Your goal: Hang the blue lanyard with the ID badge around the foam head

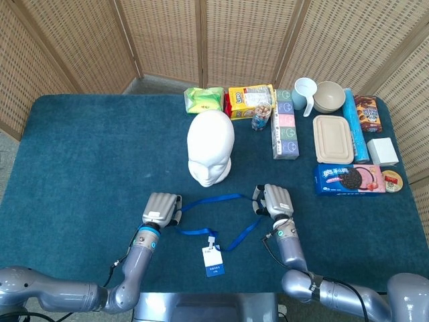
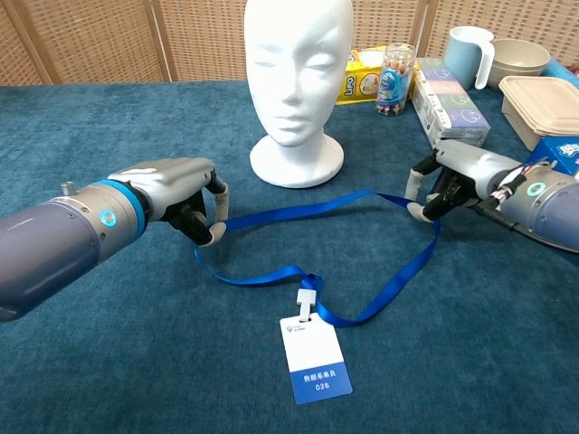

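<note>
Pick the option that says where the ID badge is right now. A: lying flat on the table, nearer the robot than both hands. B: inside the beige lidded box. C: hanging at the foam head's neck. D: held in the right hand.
A: the ID badge lies flat on the table, its blue lanyard running up to the left hand and right hand.

Royal-blue lanyard (image 2: 298, 217) with a white-and-blue ID badge (image 2: 315, 360). Plain white foam head (image 2: 297, 72). Deep teal carpet-like cover on the bench (image 1: 87, 154). Silver-grey left hand (image 2: 176, 194) and right hand (image 2: 452, 176), left wrist ringed in bright blue. Tan woven-wicker screens (image 1: 161, 33) behind. Pale blue cup (image 2: 466, 54), beige bowl (image 2: 520, 54).
</note>
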`<state>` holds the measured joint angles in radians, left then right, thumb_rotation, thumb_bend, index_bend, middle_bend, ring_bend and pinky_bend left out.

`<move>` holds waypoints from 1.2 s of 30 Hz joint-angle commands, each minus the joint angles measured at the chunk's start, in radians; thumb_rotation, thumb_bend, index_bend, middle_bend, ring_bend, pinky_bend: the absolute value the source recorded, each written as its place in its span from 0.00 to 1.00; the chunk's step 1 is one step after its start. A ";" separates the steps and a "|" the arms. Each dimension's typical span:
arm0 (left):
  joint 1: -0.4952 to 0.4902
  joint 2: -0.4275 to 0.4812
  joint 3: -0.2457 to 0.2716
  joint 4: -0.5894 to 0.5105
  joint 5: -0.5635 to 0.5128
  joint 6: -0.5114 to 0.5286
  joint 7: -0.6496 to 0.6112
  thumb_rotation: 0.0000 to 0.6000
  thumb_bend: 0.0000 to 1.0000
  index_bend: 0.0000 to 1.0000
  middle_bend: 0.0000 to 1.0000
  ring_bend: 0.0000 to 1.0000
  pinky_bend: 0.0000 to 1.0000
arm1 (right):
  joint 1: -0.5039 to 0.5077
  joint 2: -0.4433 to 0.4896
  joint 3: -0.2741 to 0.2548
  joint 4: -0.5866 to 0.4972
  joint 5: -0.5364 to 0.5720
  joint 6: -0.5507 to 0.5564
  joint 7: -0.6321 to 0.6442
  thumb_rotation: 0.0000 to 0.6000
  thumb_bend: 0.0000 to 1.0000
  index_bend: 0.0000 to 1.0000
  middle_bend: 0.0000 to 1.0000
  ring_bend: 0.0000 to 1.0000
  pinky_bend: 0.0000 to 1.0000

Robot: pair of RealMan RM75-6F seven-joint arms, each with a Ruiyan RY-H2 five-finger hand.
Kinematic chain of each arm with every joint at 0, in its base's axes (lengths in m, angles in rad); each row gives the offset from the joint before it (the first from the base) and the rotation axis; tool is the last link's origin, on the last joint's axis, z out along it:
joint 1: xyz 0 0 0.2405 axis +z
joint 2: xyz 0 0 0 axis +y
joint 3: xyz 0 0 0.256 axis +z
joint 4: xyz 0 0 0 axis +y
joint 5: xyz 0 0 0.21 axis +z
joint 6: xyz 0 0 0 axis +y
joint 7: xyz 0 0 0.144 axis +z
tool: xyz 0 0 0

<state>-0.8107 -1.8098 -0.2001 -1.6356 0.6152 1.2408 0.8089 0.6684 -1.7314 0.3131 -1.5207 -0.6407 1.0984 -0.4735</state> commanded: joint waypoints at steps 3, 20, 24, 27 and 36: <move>0.030 0.037 -0.001 -0.030 0.052 0.018 -0.055 0.91 0.49 0.62 0.93 1.00 1.00 | -0.026 0.061 0.008 -0.092 -0.051 -0.013 0.070 1.00 0.56 0.59 1.00 1.00 1.00; 0.098 0.181 -0.038 -0.180 0.230 0.050 -0.229 0.92 0.48 0.63 0.95 1.00 1.00 | -0.092 0.250 0.027 -0.380 -0.250 -0.045 0.281 1.00 0.56 0.60 1.00 1.00 1.00; 0.111 0.221 -0.051 -0.225 0.280 0.067 -0.257 0.92 0.48 0.63 0.95 1.00 1.00 | -0.101 0.307 0.044 -0.441 -0.286 -0.065 0.339 1.00 0.56 0.61 1.00 1.00 1.00; 0.116 0.250 -0.068 -0.254 0.314 0.077 -0.277 0.93 0.48 0.64 0.95 1.00 1.00 | -0.113 0.350 0.062 -0.491 -0.317 -0.080 0.401 1.00 0.57 0.61 1.00 1.00 1.00; 0.099 0.331 -0.134 -0.344 0.365 0.078 -0.294 0.94 0.47 0.64 0.95 1.00 1.00 | -0.151 0.476 0.164 -0.575 -0.406 -0.140 0.711 1.00 0.57 0.61 1.00 1.00 1.00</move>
<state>-0.7061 -1.4849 -0.3261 -1.9724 0.9774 1.3203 0.5168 0.5340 -1.3096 0.4290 -2.0684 -1.0112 0.9964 0.1216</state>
